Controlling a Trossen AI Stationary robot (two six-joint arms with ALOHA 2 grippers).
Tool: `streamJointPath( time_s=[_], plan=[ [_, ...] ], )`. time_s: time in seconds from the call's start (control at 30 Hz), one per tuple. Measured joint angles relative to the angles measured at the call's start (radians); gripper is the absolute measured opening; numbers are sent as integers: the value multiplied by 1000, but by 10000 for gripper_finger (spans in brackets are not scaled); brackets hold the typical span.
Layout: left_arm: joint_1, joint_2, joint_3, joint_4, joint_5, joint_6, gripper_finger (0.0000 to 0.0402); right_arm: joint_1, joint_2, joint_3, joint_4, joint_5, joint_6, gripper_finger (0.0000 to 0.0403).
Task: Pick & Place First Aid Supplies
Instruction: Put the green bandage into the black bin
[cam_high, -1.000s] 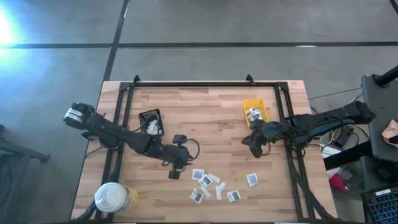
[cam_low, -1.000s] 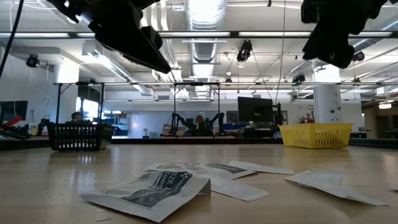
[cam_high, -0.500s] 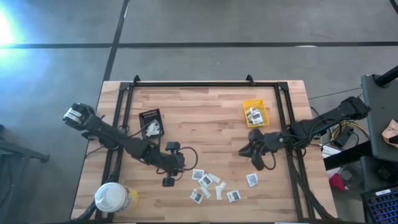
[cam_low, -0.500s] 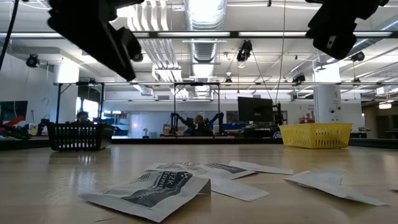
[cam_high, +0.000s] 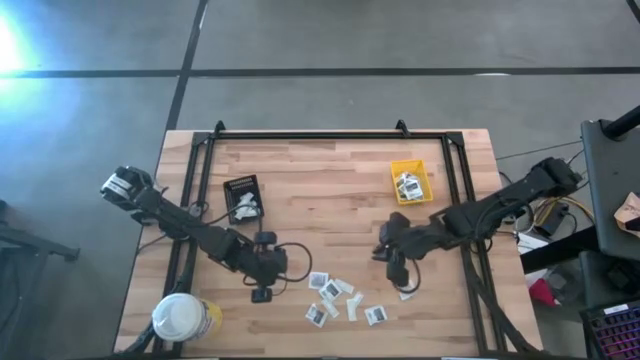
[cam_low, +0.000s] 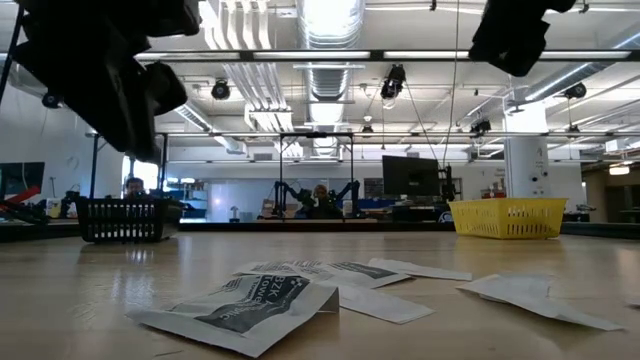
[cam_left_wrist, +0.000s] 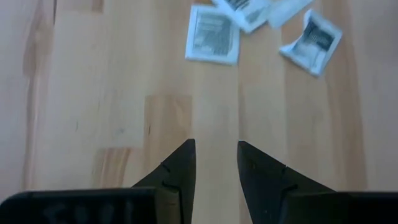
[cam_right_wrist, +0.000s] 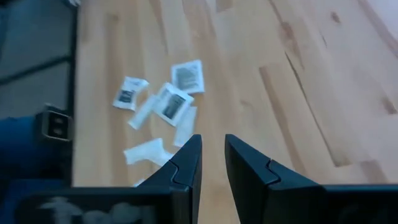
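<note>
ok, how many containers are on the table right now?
3. Yellow bin on the far right side, with packets in it; black tray on the far left side, also with packets in it; white-lidded tub at the near left corner. None looks hidden.

packet (cam_high: 405, 291) half hidden under right end effector (cam_high: 392, 271)

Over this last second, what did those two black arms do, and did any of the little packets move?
Of the two empty grippers, only the right one travelled toward the loose white square packets on the wooden table. The left gripper slid toward the table's near edge, beside the pile. The right gripper left the small yellow bin and swung over the packet lying apart from the pile. Nothing was grasped or released. Packets, bin and black tray stayed put.
</note>
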Motion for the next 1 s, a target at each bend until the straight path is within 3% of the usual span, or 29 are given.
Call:
streamJointPath(
  time_s=[0.37,0.73,1.0],
  plan=[
    [-2,0,-1,-155,5,-52,110,27,262,283,-401,-1,-24,68],
    [-36,0,-1,-173,18,-154,110,113,447,442,-435,-38,-291,68],
    [-85,0,-1,-181,21,-187,110,116,566,537,-430,-52,-250,81]
  ],
)
